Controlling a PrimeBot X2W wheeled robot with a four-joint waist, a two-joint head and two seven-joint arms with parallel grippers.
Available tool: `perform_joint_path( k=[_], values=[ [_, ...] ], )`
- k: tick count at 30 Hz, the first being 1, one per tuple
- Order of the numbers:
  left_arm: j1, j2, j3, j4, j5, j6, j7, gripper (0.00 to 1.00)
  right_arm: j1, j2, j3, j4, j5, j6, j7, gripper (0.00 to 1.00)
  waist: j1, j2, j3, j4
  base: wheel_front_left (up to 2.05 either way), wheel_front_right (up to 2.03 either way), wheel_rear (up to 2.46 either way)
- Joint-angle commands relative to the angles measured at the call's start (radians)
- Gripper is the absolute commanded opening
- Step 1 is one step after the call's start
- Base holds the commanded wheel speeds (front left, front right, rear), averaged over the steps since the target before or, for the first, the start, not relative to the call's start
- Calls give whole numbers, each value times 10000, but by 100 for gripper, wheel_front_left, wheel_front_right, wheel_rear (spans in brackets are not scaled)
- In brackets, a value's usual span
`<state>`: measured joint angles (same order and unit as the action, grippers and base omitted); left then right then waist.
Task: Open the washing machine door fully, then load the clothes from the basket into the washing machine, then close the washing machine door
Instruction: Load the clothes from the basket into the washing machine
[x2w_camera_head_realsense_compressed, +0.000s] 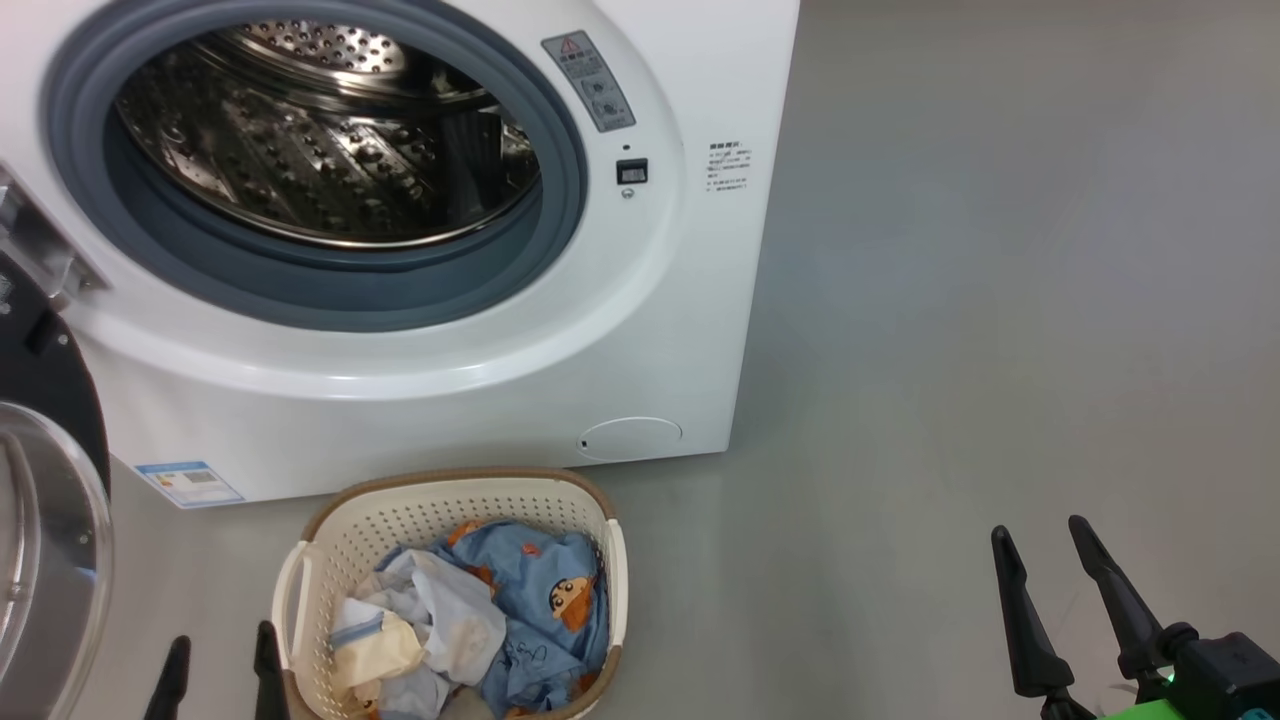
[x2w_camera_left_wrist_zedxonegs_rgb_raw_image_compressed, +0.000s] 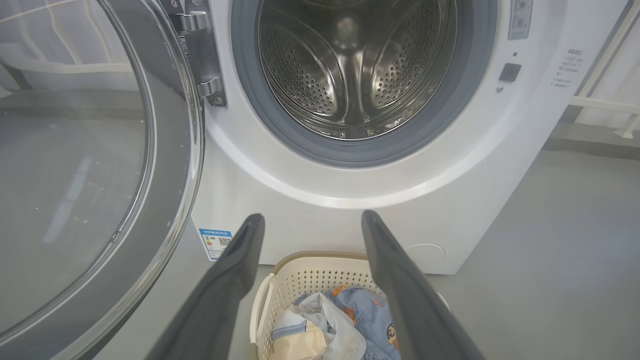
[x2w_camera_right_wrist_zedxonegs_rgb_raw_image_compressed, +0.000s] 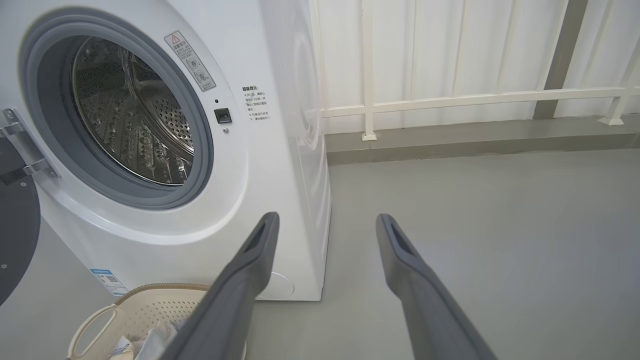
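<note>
Right in front of the washing machine (x2w_camera_head_realsense_compressed: 400, 400) sits the basket (x2w_camera_head_realsense_compressed: 440, 480), clothes (x2w_camera_head_realsense_compressed: 530, 580) inside, washing machine door (x2w_camera_head_realsense_compressed: 50, 520) wide open beside it. Left claw (x2w_camera_head_realsense_compressed: 222, 650) and right claw (x2w_camera_head_realsense_compressed: 1040, 530) both spread wide, empty. Loading's next, I'd say: left claw drops onto the clothes.

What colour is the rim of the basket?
Brown, woven-look rim on the cream basket; clearest in the head view.

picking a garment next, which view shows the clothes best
The head view: it looks down into the basket, so the blue printed and pale clothes lie nearly all in sight. The left wrist view cuts the pile off at its bottom edge; the right wrist view catches a pale scrap at its lower left.
</note>
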<state>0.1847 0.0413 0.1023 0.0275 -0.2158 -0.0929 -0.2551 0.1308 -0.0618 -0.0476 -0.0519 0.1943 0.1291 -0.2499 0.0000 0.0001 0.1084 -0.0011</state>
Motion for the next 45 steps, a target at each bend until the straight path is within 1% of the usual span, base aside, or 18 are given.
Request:
perform_joint_path(
  k=[1, 7, 15, 19, 27, 31, 38, 45],
  values=[
    [-460, 89, 245, -43, 149, -33, -67, 100, -369, -39, 263, -240, 61, 16, -118, 100, 0, -1, 132, -86, 0, 0, 0],
    [-967, 147, 60, 820, 124, -67, -13, 100, -567, 33, 381, -244, 50, 16, -118, 100, 0, -1, 525, -260, 0, 0, 0],
    [-1957, 295, -158, 1701, -123, -119, 768, 100, -895, 93, 557, -205, 54, 16, -118, 100, 0, -1, 1114, -590, 0, 0, 0],
    [-2255, 337, -206, 1936, -158, -61, 1137, 100, -1010, 105, 597, -196, 74, 16, -118, 100, 0, -1, 1327, -720, 0, 0, 0],
    [-3103, 583, -237, 2768, -400, -24, 2248, 100, -1356, 114, 744, -208, 356, 16, -118, 100, 0, -1, 1958, -1020, 0, 0, 0],
    [-3777, 689, -181, 3525, -668, 29, 2949, 100, -1641, 114, 883, -239, 465, 16, -118, 100, 0, -1, 2504, -1186, 0, 0, 0],
    [-4987, 922, -168, 4937, -873, 69, 3634, 100, -2090, 115, 1120, -209, 610, 16, -118, 100, 0, -1, 3303, -1347, 0, 0, 0],
    [-5989, 1235, -54, 6366, -1056, 84, 3781, 100, -2539, 115, 1398, -236, 676, 16, -118, 100, 0, -1, 4007, -1624, 0, 0, 0]
  ],
)
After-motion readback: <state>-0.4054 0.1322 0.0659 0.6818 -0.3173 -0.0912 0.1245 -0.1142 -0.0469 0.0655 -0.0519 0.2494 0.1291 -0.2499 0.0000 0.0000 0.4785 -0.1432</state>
